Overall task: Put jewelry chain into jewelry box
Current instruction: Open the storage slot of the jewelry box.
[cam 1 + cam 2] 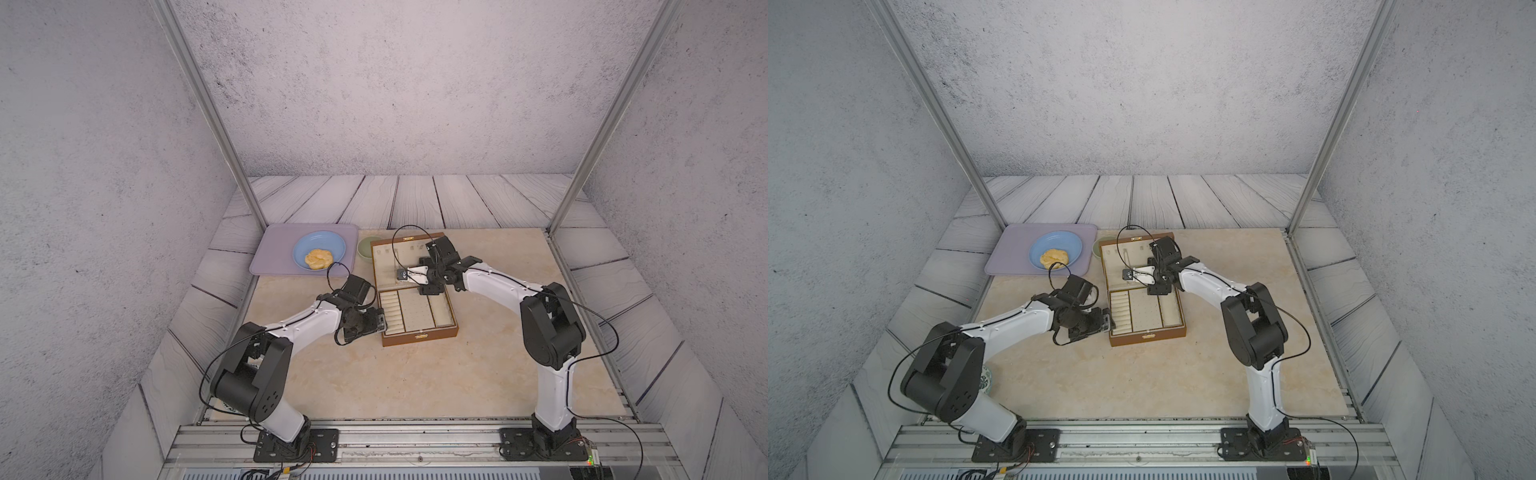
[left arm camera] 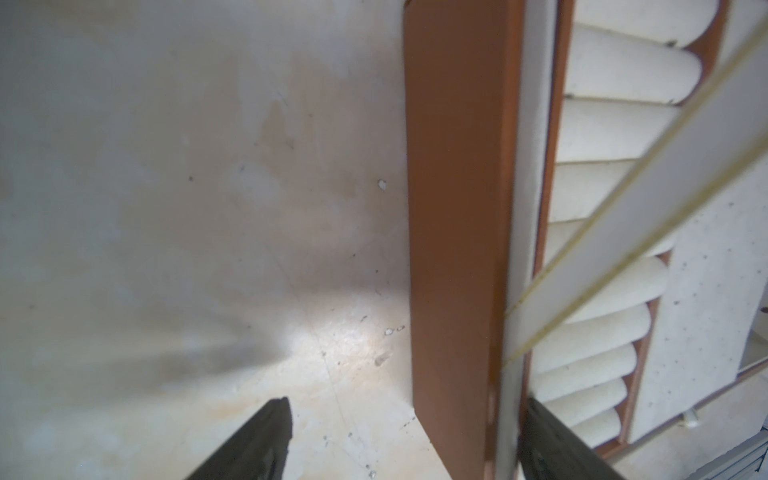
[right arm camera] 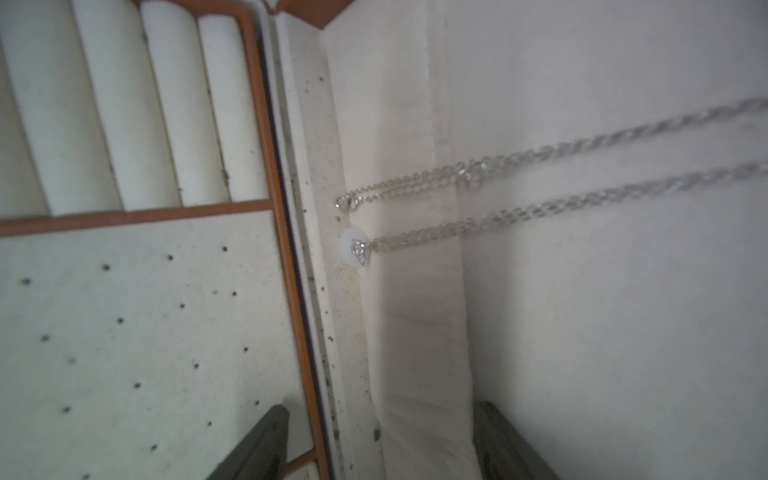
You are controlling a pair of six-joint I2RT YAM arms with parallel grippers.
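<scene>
**Status.** The brown rectangular hinged jewelry box with cream lining (image 1: 419,337) stands open on the beige stone-pattern table (image 1: 415,382). The thin silver jewelry chain (image 3: 519,216) lies inside the box, on the lining of the lid half, in two near-parallel strands. Its white bead end piece (image 3: 355,248) rests just beside the hinge line. The chain is too fine to make out in the top views.

**Right gripper** (image 1: 401,274). It hovers over the lid half with its jaws well apart and nothing held. The strands lie ahead of the fingertips, not between them.

**Left gripper** (image 1: 381,325). Its jaws are wide apart and straddle the box's left wall near the front corner. One finger is outside the wall and the other is over the cream ring-roll rows (image 2: 623,66). No clamping is visible.

**Procedure (judged).** Placement appears complete.
1. Close the right jaws briefly, then open them again.
2. Raise the right gripper straight up, away from the strands, so that no finger hooks a link.
3. Lift the left gripper off the wall without nudging the box.
</scene>
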